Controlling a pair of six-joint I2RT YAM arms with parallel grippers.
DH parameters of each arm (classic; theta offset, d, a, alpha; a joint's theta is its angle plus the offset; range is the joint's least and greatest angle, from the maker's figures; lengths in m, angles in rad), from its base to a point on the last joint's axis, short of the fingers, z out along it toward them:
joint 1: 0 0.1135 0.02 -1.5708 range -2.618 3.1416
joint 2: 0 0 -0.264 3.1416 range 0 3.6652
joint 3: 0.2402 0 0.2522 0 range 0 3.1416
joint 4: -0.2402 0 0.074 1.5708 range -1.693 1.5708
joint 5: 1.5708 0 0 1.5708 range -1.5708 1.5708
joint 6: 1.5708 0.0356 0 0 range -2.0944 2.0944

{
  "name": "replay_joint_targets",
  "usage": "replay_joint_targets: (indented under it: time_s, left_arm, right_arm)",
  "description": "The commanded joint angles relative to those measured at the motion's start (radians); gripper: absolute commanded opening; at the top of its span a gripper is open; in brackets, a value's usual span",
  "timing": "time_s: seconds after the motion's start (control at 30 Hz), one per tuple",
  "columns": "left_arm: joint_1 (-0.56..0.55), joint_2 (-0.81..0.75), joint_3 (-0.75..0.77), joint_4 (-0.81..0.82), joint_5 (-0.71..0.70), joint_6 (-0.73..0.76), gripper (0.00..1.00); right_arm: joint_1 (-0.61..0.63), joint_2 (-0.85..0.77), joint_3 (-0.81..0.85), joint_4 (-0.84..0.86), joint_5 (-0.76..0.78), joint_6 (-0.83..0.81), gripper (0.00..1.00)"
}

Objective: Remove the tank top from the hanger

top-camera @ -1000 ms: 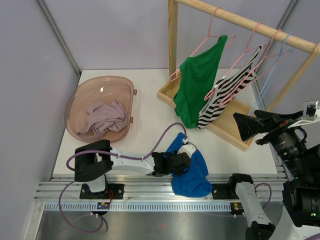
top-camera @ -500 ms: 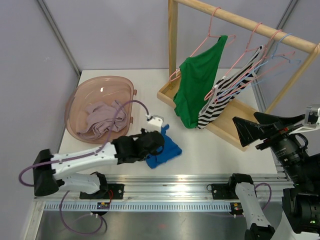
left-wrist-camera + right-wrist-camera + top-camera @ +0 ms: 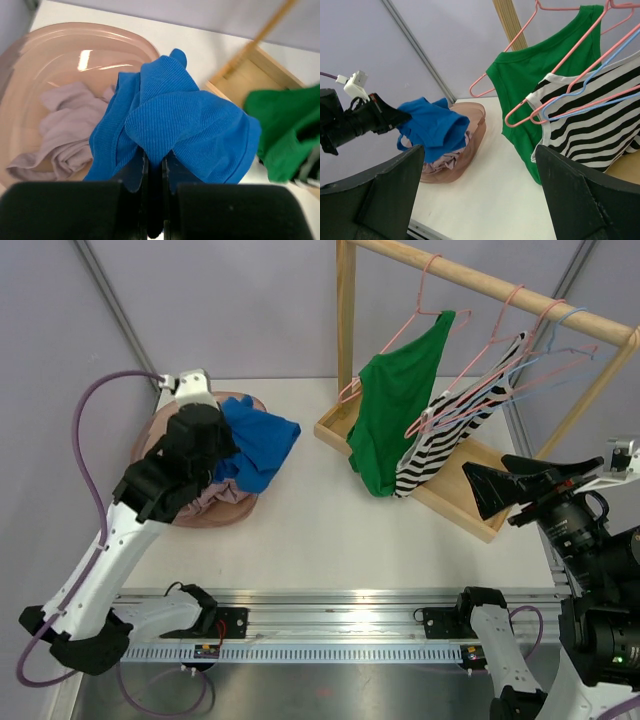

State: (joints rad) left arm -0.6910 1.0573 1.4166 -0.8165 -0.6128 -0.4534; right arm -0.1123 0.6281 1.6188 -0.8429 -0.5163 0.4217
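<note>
My left gripper (image 3: 218, 448) is shut on a blue tank top (image 3: 256, 447) and holds it in the air over the right rim of a pink basin (image 3: 165, 420); the blue cloth (image 3: 175, 125) bunches between the shut jaws, with the basin (image 3: 30, 55) below. It also shows in the right wrist view (image 3: 432, 127). A green tank top (image 3: 392, 415) and a striped tank top (image 3: 445, 435) hang on hangers from the wooden rack (image 3: 480, 285). A light-blue hanger (image 3: 545, 365) hangs bare. My right gripper (image 3: 500, 485) is open and empty, right of the rack.
The basin holds a mauve garment (image 3: 215, 498), seen also in the left wrist view (image 3: 55, 135). The rack's wooden base (image 3: 450, 495) lies on the white table (image 3: 330, 530). Grey walls enclose the table on three sides.
My left arm has swung from the front edge of the table up and left to the basin, carrying the blue tank top. The right gripper has hardly moved.
</note>
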Motion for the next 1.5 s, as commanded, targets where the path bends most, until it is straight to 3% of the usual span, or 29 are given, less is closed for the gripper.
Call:
replay_joint_targets:
  time_s: [0.0,0.07,0.27,0.3,0.37,0.4,0.53,0.73,1.03,1.13,1.37,1.47]
  left_arm:
    - [0.219,0.056,0.105,-0.030,0.146,0.047,0.00]
    - [0.362,0.073,0.111,-0.024,0.250,0.045,0.00]
    - [0.588,0.181,0.102,0.022,0.448,0.024,0.00]
    - [0.620,0.193,0.104,0.019,0.478,0.025,0.16]
    - [0.639,0.230,0.119,-0.002,0.493,0.024,0.60]
    - [0.642,0.231,0.116,-0.013,0.486,0.022,0.99]
    - [0.642,0.170,0.061,-0.001,0.505,0.039,0.99]
    - [0.627,-0.040,-0.151,0.037,0.607,0.093,0.99]
    - [0.475,-0.457,-0.491,0.122,0.515,0.091,0.99]
    - [0.475,-0.509,-0.548,0.142,0.486,0.096,0.99]
    - [0.475,-0.470,-0.545,0.143,0.522,0.101,0.99]
    - [0.475,-0.468,-0.545,0.143,0.525,0.107,0.99]
  right_arm:
    - [-0.003,0.038,-0.016,0.102,0.001,0.049,1.00]
    - [-0.003,0.054,-0.001,0.125,0.010,0.063,0.99]
    - [-0.003,0.116,0.007,0.269,-0.068,0.178,0.99]
    - [-0.003,0.127,0.016,0.293,-0.082,0.207,1.00]
    - [-0.003,0.169,0.029,0.312,-0.108,0.235,1.00]
    - [-0.003,0.182,0.036,0.317,-0.116,0.250,1.00]
    - [-0.003,0.301,0.128,0.240,-0.047,0.264,1.00]
    - [-0.003,0.453,0.279,0.096,0.073,0.243,0.99]
    - [0.002,0.585,0.388,-0.024,0.206,0.195,0.84]
    - [0.022,0.619,0.394,-0.035,0.251,0.178,0.81]
    - [0.167,0.702,0.398,-0.030,0.413,0.149,0.75]
    - [0.261,0.751,0.428,-0.058,0.596,0.126,0.70]
